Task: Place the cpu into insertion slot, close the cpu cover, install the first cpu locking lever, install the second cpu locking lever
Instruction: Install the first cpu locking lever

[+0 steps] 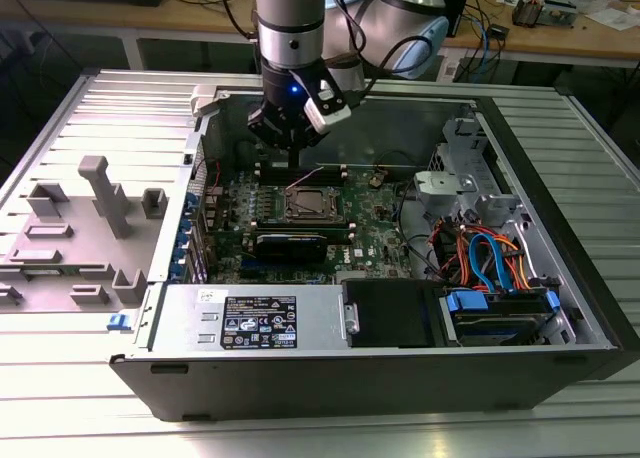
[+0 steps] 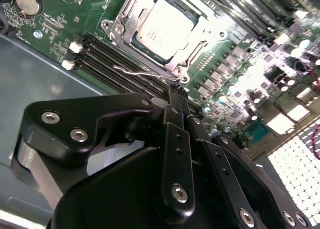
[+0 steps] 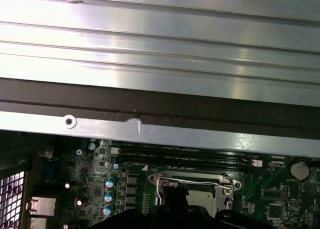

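The cpu (image 2: 165,26) lies flat in the insertion slot (image 1: 308,204) on the green board, its silvery top showing. The cpu cover (image 2: 198,43) is down around it as a metal frame. One thin wire locking lever (image 2: 137,72) sticks out loose beside the socket, towards the memory slots; in the exterior view it stands raised (image 1: 305,177). My gripper (image 2: 176,91) is shut with nothing between its fingers, its tips just beside that lever's end. In the exterior view the gripper (image 1: 289,156) hangs just behind the socket. The socket (image 3: 194,181) also shows in the first wrist view.
Long black memory slots (image 2: 107,59) run beside the socket. A black card (image 1: 290,243) lies in front of it. The power supply (image 1: 250,318) and a drive cage with cables (image 1: 490,268) fill the case front. The case wall (image 3: 160,64) rises close behind. A grey fixture (image 1: 100,198) stands outside.
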{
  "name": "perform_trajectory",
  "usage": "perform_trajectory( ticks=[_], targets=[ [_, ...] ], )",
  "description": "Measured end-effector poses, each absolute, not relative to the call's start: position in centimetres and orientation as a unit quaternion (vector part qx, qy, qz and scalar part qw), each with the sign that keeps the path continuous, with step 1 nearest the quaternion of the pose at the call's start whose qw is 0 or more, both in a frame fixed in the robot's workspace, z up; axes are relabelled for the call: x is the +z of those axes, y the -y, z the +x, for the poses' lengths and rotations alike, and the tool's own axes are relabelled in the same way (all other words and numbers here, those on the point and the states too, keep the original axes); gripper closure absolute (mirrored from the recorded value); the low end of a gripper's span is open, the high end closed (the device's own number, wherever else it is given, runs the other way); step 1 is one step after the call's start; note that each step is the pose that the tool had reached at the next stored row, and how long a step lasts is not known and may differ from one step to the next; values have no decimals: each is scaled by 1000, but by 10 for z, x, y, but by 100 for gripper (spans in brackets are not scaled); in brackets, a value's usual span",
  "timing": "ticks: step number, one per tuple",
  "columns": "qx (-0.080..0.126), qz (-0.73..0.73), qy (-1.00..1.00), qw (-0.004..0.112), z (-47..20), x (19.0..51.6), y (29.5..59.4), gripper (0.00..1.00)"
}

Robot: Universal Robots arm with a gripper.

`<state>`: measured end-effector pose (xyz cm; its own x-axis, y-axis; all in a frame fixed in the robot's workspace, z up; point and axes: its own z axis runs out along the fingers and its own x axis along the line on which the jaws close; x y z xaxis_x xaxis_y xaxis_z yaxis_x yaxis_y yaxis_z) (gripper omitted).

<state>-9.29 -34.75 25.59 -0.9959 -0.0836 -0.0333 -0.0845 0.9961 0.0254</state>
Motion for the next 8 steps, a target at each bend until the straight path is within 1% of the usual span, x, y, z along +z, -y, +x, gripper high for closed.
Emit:
perform_trajectory(
  ticks=[8],
  targets=[
    [14, -28, -999, 16, -84, 250, 348, 89]
  ],
)
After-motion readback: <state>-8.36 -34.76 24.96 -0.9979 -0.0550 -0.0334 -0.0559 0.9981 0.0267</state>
